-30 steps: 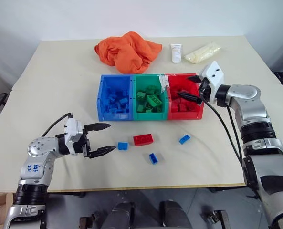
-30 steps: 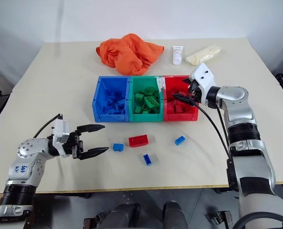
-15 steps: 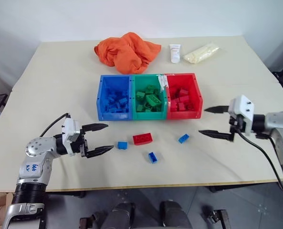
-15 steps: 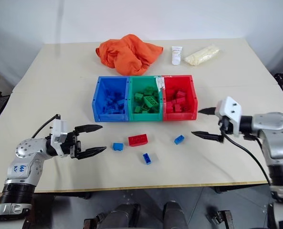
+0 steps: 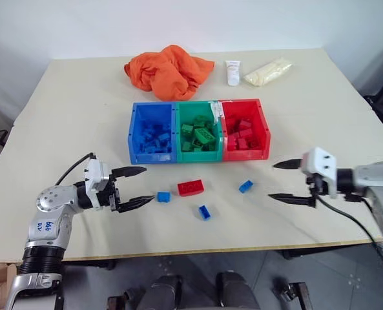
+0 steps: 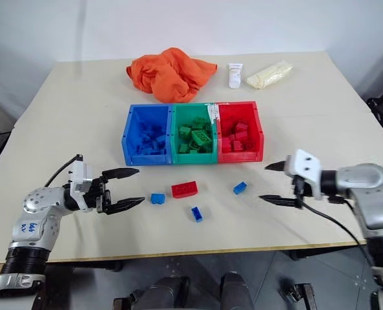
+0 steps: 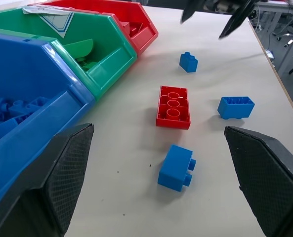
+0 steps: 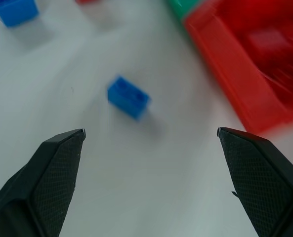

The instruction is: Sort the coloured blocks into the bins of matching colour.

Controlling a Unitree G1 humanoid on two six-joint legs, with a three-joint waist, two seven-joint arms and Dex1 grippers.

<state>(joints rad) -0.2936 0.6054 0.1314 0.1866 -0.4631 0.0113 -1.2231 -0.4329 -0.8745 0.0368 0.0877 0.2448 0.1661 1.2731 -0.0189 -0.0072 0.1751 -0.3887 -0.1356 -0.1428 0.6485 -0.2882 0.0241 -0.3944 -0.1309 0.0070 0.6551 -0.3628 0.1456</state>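
Observation:
Three joined bins stand mid-table: blue (image 5: 154,156), green (image 5: 201,155) and red (image 5: 247,154), each holding several blocks of its own colour. In front of them lie a long red block (image 5: 190,187) and three small blue blocks (image 5: 163,196), (image 5: 205,212), (image 5: 245,186). My left gripper (image 5: 150,184) is open just left of the nearest blue block (image 7: 176,167), with nothing between its fingers. At the right, my right gripper (image 5: 271,181) is open and empty, pointing at the rightmost blue block (image 8: 128,97), a short gap away.
An orange cloth (image 5: 168,70), a white tube (image 5: 232,72) and a pale yellow bag (image 5: 267,70) lie behind the bins. The table's front edge (image 5: 191,252) runs close below the loose blocks.
My right gripper has drawn back from over the red bin and sunk to the table's right front, staying open. The left gripper has kept still.

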